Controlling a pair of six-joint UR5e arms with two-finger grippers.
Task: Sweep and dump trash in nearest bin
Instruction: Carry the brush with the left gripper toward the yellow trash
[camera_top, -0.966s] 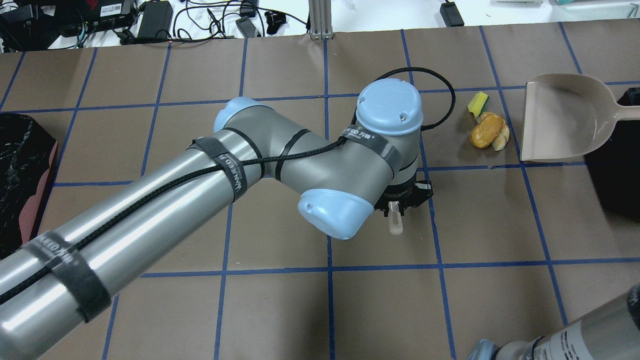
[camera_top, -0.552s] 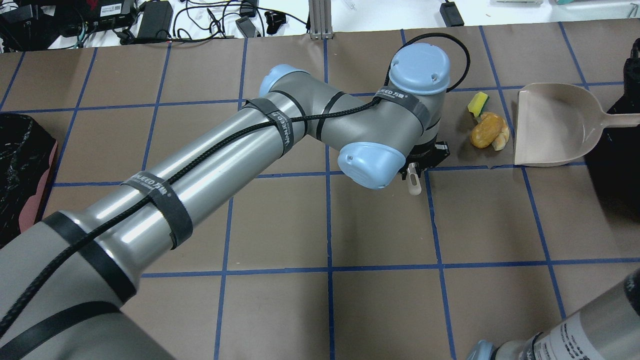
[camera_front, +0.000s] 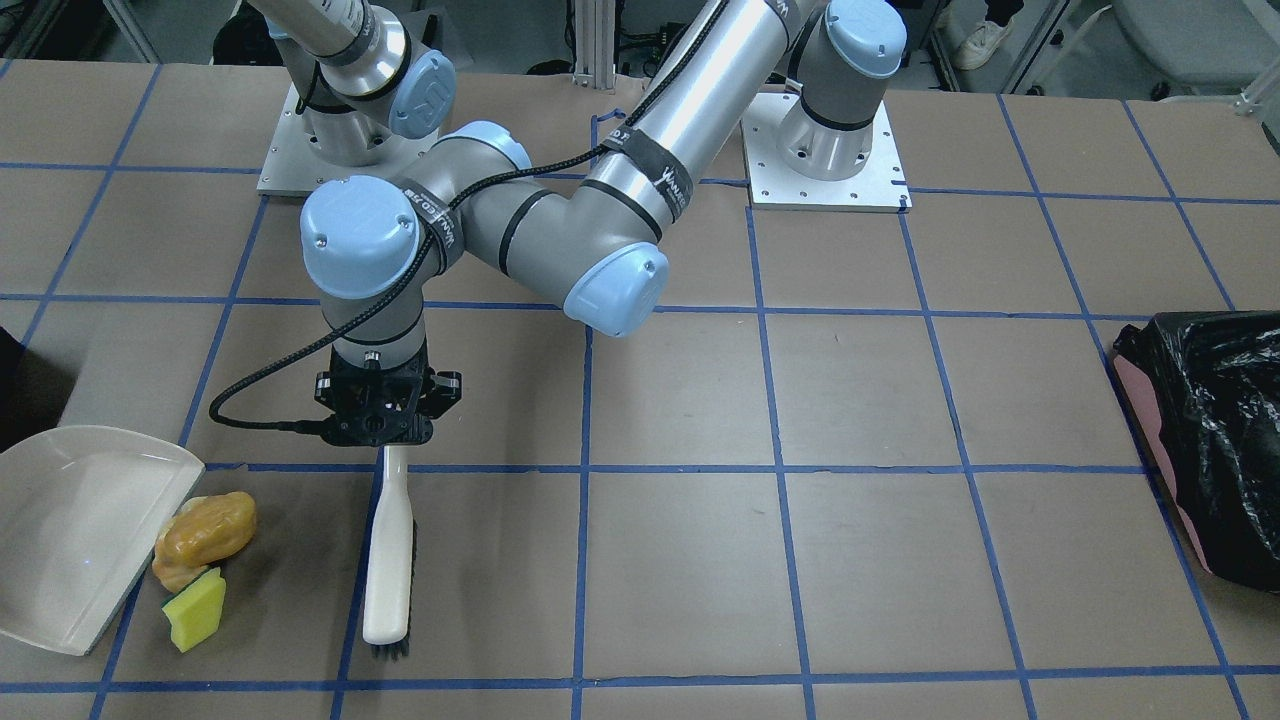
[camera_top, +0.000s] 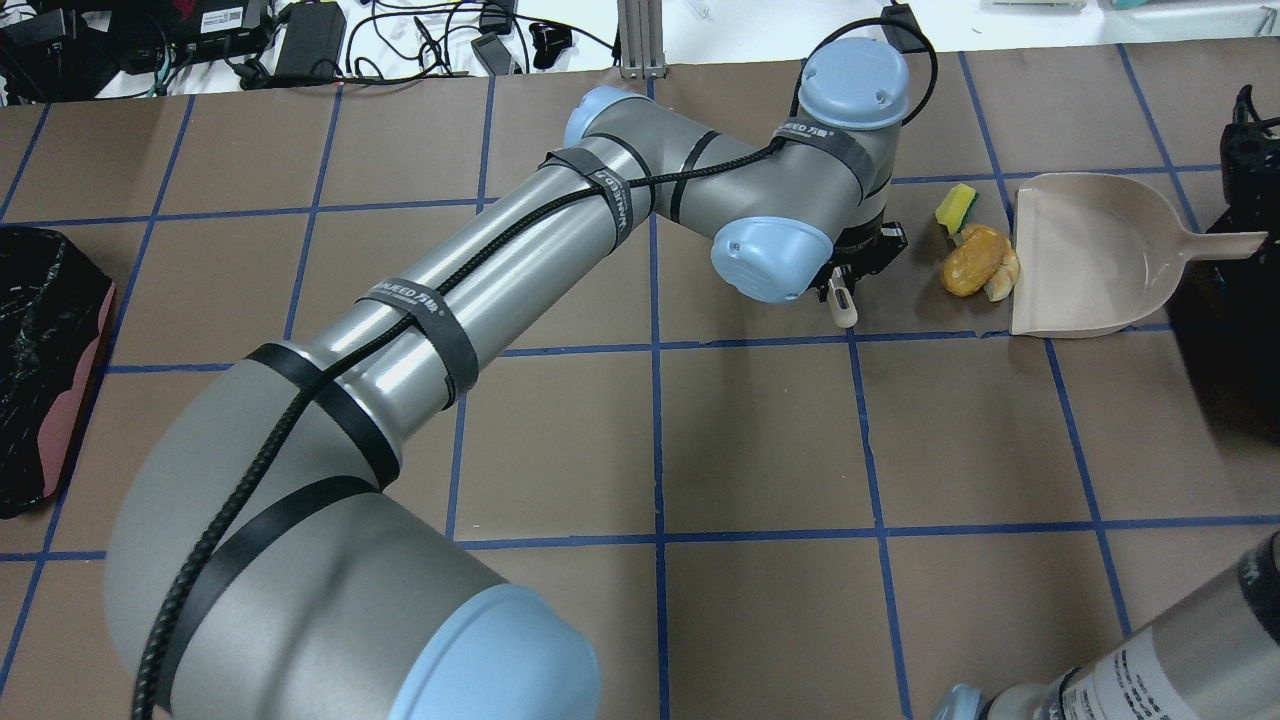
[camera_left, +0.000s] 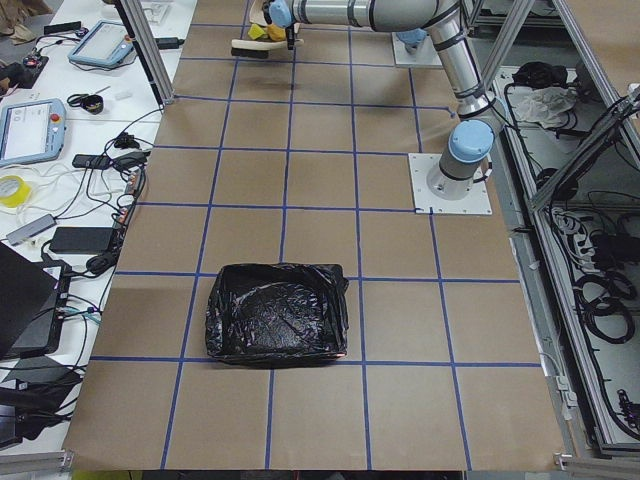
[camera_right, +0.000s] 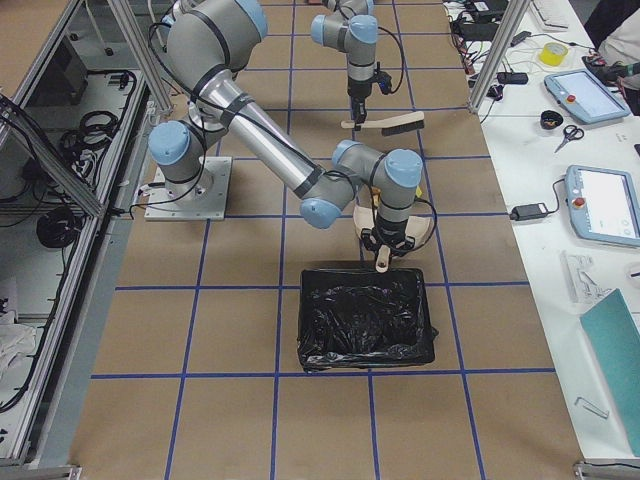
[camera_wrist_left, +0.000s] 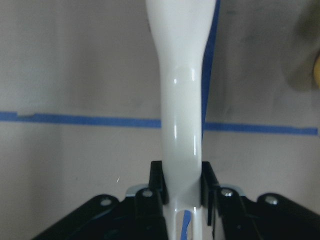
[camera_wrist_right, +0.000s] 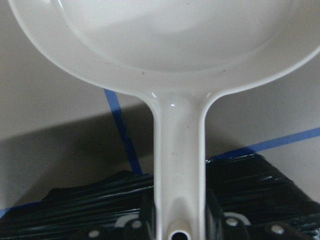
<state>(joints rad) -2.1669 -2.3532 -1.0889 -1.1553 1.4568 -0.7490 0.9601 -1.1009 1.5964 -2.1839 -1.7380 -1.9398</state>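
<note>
My left gripper (camera_front: 385, 425) is shut on the handle of a white brush (camera_front: 388, 545); the left wrist view shows its fingers (camera_wrist_left: 157, 182) clamping the handle (camera_wrist_left: 182, 100). The brush head reaches toward the table's far edge, beside the trash. The orange-brown bun (camera_top: 972, 262) lies on the tan croissant (camera_top: 1003, 280), with the yellow-green sponge (camera_top: 957, 205) just behind. My right gripper (camera_wrist_right: 179, 220) is shut on the handle of the beige dustpan (camera_top: 1090, 255). The pan's open edge lies right against the croissant. The trash sits between brush and pan (camera_front: 70, 530).
A bin lined with a black bag (camera_top: 1225, 340) stands under the dustpan handle at the right edge. A second black-bagged bin (camera_top: 40, 350) stands at the far left of the table. Cables and power bricks lie beyond the far edge.
My left arm has swung forward and right, carrying the brush over beside the trash. The dustpan has slid left, closing on the croissant.
</note>
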